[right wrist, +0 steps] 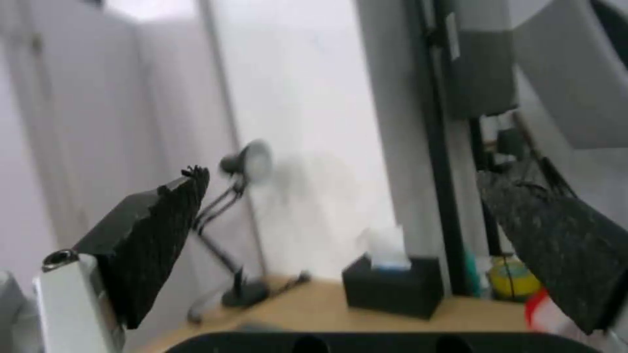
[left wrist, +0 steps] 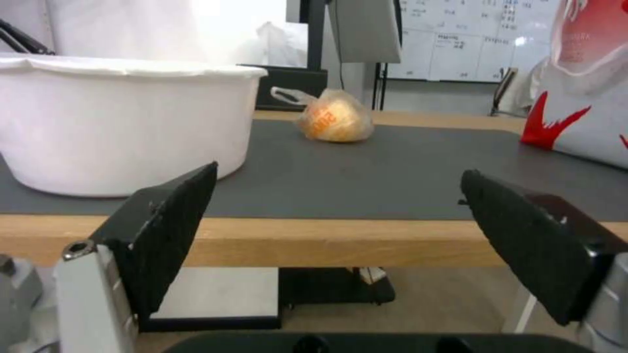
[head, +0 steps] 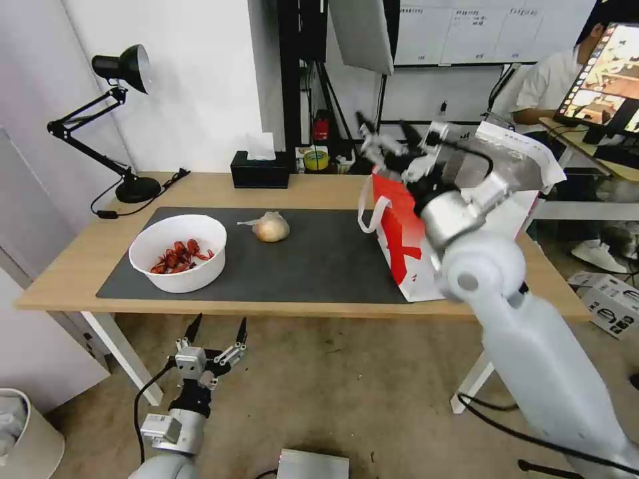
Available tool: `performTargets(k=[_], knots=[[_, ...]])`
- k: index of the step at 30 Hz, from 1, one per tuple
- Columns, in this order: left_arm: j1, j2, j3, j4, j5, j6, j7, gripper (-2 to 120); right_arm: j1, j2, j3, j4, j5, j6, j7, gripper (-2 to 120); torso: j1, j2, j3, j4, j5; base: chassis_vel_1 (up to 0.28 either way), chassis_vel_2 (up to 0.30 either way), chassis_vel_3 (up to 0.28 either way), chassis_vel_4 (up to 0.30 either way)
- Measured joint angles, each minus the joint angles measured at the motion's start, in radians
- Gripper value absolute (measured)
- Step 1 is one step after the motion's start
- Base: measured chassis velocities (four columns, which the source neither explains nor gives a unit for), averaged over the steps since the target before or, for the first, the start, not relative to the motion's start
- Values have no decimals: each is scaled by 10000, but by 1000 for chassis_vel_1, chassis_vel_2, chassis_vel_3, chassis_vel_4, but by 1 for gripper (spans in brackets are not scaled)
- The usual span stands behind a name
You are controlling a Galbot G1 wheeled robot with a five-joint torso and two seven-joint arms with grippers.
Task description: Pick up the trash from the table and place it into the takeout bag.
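A white bowl point(head: 178, 253) point(left wrist: 124, 132) of red crayfish shells stands at the left of the dark mat point(head: 313, 266) on the table point(head: 80, 266). A knotted clear bag point(head: 269, 227) point(left wrist: 333, 117) lies mid-mat, to the right of the bowl. The takeout bag point(head: 396, 226) point(left wrist: 582, 122) stands upright at the table's right end, its foil mouth open. My right gripper point(head: 385, 130) point(right wrist: 340, 206) hovers open and empty above the bag's left top edge. My left gripper point(head: 216, 329) point(left wrist: 340, 201) is open below the table's front edge, facing the bowl and the knotted bag.
A black desk lamp point(head: 126, 66) point(right wrist: 245, 162) stands at the back left corner. A black tissue box point(head: 261, 169) point(right wrist: 392, 289) sits along the back edge, and a yellow tape roll point(head: 316, 159) is behind the table. On the floor are a white bin point(head: 26, 432) and a cardboard box point(head: 612, 303).
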Motion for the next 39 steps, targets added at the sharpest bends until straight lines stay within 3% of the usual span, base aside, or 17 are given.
performTargets(k=[7, 9, 14, 17, 25, 27, 39], knots=[[1, -9, 6, -5, 1, -1, -2, 100, -1885, -691, 690, 906, -1258, -33, -537, 100, 0, 0, 0, 0, -2, 0, 0, 0, 0], [13, -15, -6, 55, 2, -71, -4, 100, -3144, -846, 1353, 1413, -2034, -58, -232, 100, -1, 0, 0, 1, 0, 0, 0, 0, 0], [-2, -35, -11, 145, 5, -174, 1, 100, -4763, -822, 1884, 1758, -3010, -23, 485, 100, 0, 1, -1, 0, -1, 0, 0, 0, 0], [-1, -24, -35, 229, 11, -249, 3, 100, -6378, -287, 2094, 1618, -4561, 1093, 760, 100, -1, 1, -1, 2, -4, 0, 0, 0, 0], [-8, -45, -35, 295, 15, -300, 10, 100, -8254, 975, 1628, 861, -6411, 3358, 688, 100, -1, 1, -1, 0, -4, 0, 0, 0, 0], [-9, -76, -27, 323, 22, -315, 12, 100, -8697, 1485, 1471, 218, -7475, 4068, 1000, 100, 0, 0, -1, 1, -2, 0, 0, 0, 0], [-65, -142, 18, 479, 78, -357, 20, 100, -9439, 2090, 1592, -587, -8405, 4375, 1793, 100, 1, -1, 1, 1, -3, 0, 0, 0, 0]])
